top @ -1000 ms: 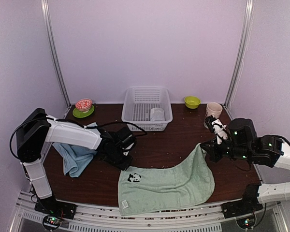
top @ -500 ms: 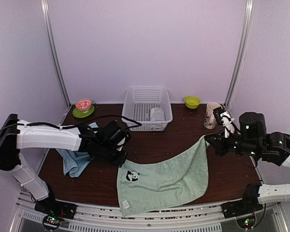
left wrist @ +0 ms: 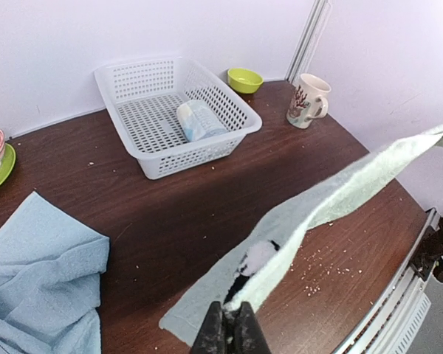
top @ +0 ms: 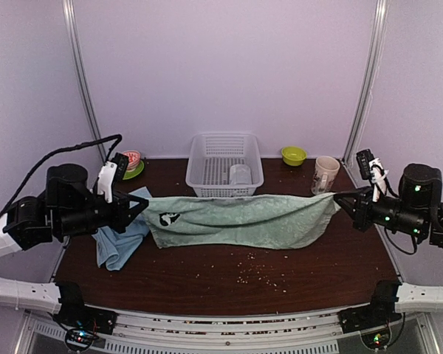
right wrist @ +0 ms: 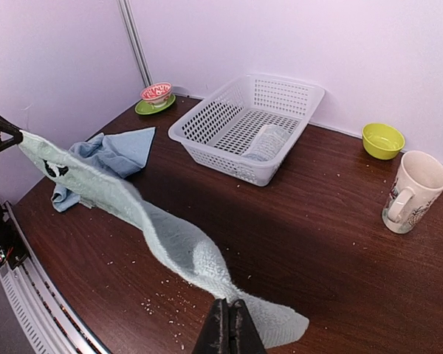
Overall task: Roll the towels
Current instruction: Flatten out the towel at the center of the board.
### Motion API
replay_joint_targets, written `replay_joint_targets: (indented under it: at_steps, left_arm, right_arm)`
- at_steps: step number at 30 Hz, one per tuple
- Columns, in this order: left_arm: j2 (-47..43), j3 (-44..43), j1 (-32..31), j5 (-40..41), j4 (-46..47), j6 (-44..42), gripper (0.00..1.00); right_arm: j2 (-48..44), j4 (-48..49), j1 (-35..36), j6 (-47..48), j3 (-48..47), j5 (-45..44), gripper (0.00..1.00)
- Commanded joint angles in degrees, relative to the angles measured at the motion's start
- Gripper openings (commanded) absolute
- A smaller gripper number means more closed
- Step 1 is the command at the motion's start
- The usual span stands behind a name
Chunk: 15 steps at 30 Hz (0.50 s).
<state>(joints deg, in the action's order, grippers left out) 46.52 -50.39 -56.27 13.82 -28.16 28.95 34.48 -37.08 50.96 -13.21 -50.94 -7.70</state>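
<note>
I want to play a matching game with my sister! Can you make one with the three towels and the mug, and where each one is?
Things:
1. pale green cloth towel with a panda patch
2. light blue cloth towel
3. small greyish-white cloth towel
4. cream ceramic mug

Places:
A. inside the white plastic lattice basket
B. upright on the dark wooden table, far right
C. held up, stretched between the left gripper and right gripper
D. crumpled on the table's left side

Pairs: 1-C, 2-D, 3-A, 4-B
</note>
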Motion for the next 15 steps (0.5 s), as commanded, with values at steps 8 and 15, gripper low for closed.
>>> replay_joint_targets:
  at_steps: [8, 15]
  left_arm:
    - [-18.3, 2.0, -0.6, -8.2, -2.0, -1.8, 0.0]
    - [-21.7, 1.1, -0.8, -15.0, -2.0, -0.3, 0.0]
  right_arm:
    - [-5.9, -8.4, -0.1, 0.1, -6.8, 7.8, 0.0]
    - [-9.4, -10.2, -0.1, -1.1, -9.5, 20.3, 0.0]
